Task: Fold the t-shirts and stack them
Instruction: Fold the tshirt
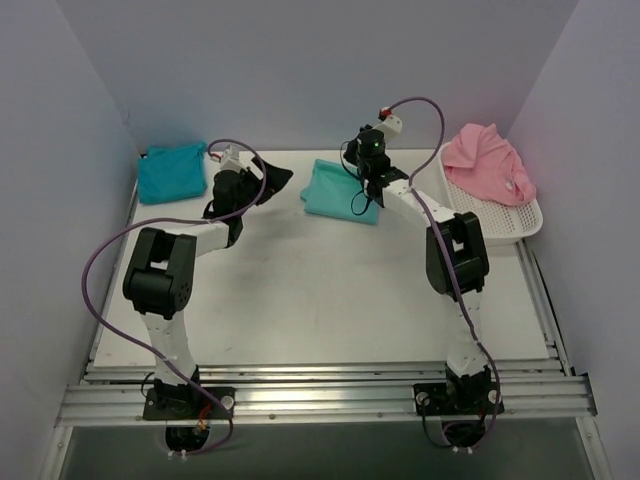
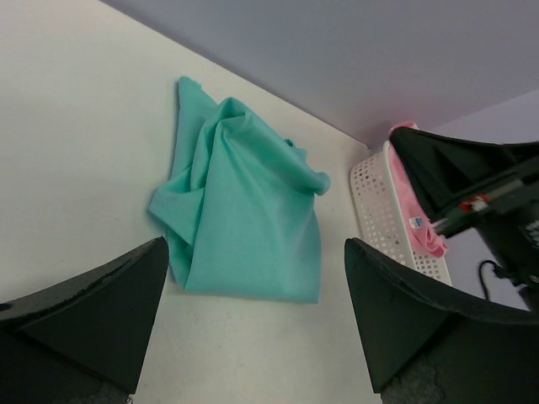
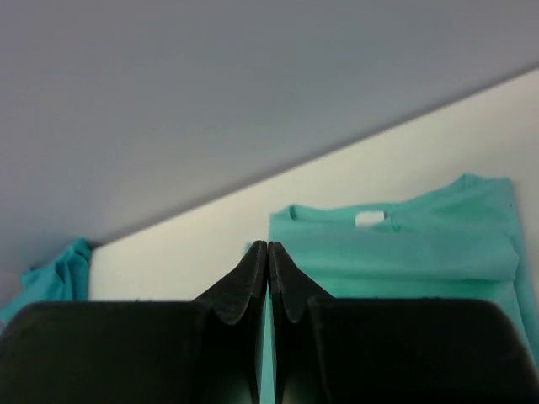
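Note:
The sea-green t-shirt [image 1: 335,190] lies rumpled at the back middle of the table; the left wrist view shows it [image 2: 244,219] with loose folds. My right gripper [image 1: 362,200] sits at its right edge, jaws shut with nothing between the fingers [image 3: 290,286]. My left gripper [image 1: 262,180] hovers just left of that shirt, wide open [image 2: 253,295] and holding nothing. The darker turquoise-blue t-shirt [image 1: 172,172] lies folded flat at the back left corner [image 3: 50,278]. The pink t-shirt [image 1: 487,163] is heaped in the basket.
The white mesh basket [image 1: 500,222] stands at the back right against the wall, and its wall [image 2: 379,202] also shows in the left wrist view. Enclosure walls close in the table at the back and on both sides. The right arm [image 2: 480,194] shows at the right of the left wrist view.

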Motion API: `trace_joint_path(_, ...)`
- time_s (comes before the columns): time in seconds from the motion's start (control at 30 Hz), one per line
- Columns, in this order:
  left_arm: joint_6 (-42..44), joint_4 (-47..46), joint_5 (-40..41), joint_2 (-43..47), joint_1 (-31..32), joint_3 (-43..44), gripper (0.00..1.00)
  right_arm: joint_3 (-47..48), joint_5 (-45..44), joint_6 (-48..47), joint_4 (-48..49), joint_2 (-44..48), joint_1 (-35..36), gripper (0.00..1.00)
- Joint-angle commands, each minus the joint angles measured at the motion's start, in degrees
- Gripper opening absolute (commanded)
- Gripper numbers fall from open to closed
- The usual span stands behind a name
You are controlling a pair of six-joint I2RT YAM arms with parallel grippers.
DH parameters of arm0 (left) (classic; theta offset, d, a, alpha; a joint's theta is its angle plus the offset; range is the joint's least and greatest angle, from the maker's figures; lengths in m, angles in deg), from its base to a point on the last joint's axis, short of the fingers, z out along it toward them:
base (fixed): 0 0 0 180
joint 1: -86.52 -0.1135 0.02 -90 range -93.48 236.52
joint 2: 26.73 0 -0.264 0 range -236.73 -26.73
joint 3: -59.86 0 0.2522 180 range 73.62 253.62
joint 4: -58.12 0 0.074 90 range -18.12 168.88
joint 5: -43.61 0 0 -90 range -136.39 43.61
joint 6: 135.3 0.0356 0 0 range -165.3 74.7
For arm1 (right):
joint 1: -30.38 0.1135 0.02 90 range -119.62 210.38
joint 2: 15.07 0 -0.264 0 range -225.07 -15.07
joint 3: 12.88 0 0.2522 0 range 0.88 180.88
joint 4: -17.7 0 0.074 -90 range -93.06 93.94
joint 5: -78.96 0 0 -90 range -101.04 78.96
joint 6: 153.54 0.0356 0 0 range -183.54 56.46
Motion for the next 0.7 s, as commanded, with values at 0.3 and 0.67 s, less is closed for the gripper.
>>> trace_joint_path(0.3,1.47,-4.46,1.24,7.65,1.34,-8.15,0.94,9.94,11.74,2.51,-3.11,-14.98,-3.14,0.00)
trace_joint_path(0.67,3.41,-4.72,0.81,5.81,1.43,-8.59,0.94,16.17,9.63,1.81,-2.23,-21.66,-5.60,0.00)
